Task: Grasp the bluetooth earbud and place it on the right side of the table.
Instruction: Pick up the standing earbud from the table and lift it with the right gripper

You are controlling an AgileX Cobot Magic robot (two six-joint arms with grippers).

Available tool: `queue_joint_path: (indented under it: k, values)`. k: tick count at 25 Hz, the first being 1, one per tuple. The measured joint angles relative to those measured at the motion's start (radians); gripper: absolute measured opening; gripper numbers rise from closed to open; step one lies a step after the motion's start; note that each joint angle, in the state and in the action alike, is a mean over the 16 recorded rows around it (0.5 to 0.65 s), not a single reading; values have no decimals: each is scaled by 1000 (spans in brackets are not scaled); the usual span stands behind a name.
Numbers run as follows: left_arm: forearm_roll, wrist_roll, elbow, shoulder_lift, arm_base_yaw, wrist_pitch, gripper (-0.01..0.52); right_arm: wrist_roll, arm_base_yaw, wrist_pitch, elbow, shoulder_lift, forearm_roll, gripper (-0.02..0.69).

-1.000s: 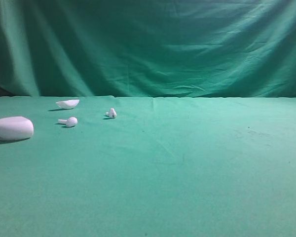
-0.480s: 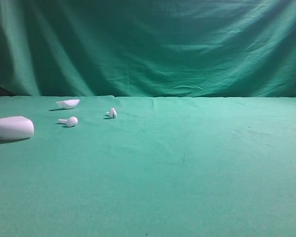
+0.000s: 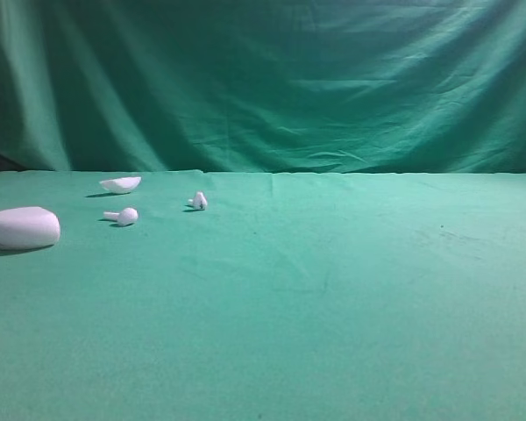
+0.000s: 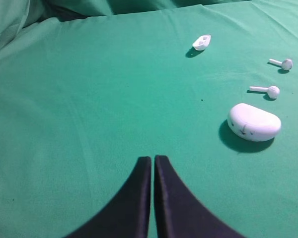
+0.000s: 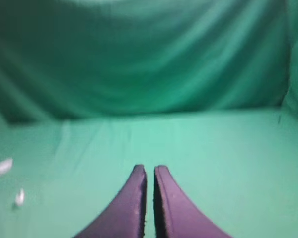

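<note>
change: nothing shifting since a second ago, task not started | bluetooth earbud [image 3: 199,201] lying left-rear on table [image 3: 351,289], near case [image 3: 21,228] | left gripper [image 4: 153,159] pressed together, empty | right gripper [image 5: 149,169] pressed together, empty

At the left edge of the exterior view lies a large white oval case [image 3: 21,228], pebble-smooth, lying flat. Up and to its right rests a white earbud with a round bulb head [image 3: 123,215], stem pointing left. Above that sits a shallow white shell-shaped piece [image 3: 121,184]. A creased green curtain [image 3: 263,83] fills the upper frame.
</note>
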Motion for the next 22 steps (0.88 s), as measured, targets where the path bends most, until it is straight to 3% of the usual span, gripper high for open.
queue_joint_path:
  k: [12,22]
  values:
    - [0,0,0,0,0,0,0,-135,31,490,-416,607,23,49]
    - [0,0,0,0,0,0,0,-186,216,750,-837,1142,-9,49]
